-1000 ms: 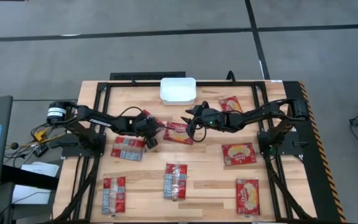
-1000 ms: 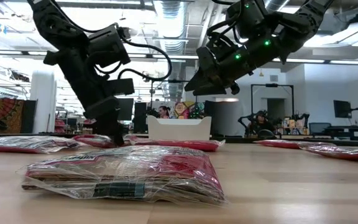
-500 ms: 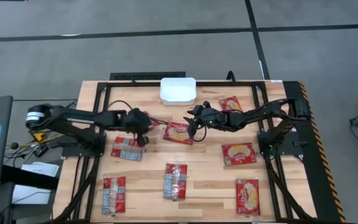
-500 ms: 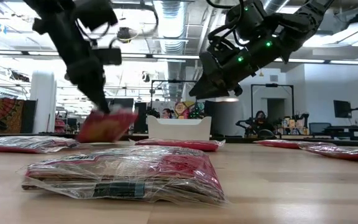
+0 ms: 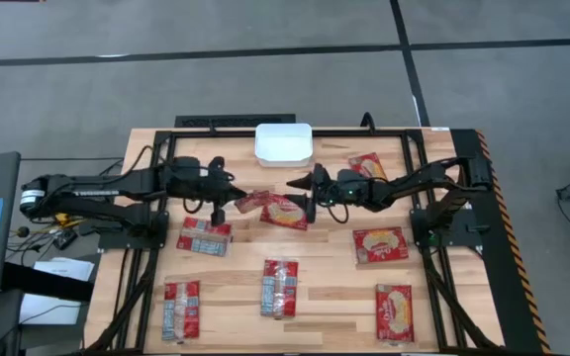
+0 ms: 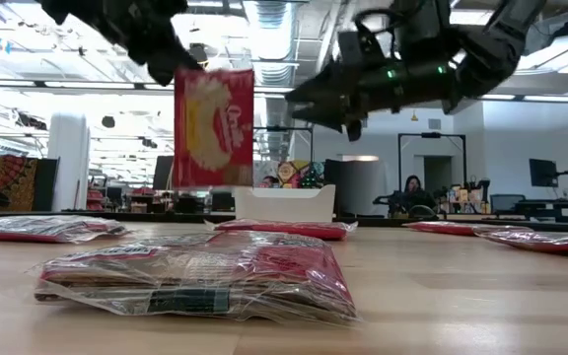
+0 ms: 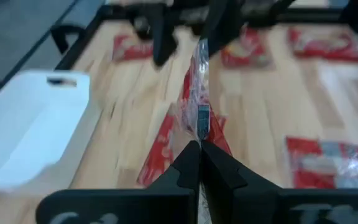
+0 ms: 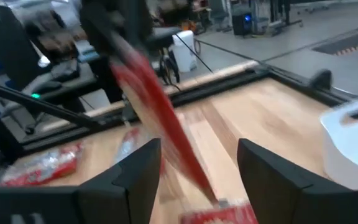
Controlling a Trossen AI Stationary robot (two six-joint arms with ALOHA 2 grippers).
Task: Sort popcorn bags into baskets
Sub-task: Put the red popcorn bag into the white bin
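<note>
The small white plastic rectangular bin with rounded corners sits at the far middle edge of the wooden table, and from above its inside shows plain white, with no packet in it. In the low view the same bin stands beyond the packets, its near wall hiding whatever the floor of it might hold.

One flat red popcorn packet is off the table, pinched by its edge between the pressed-together fingers of the left gripper, just left of the table's middle and short of the bin. In the low view this held packet hangs upright, its pale popcorn picture facing the camera. The left wrist view shows it edge-on, rising from between the closed dark fingertips.

The right gripper hovers just beside it, over another red packet lying flat, with its two fingers spread apart and nothing between them; the right wrist view shows the gap between its fingers clearly.

Counting from above, I make eight packets: the held one, the one under the right gripper, one near the bin on the right, one on the left with grey print up, one on the right, and three along the near row. There is one bin.
</note>
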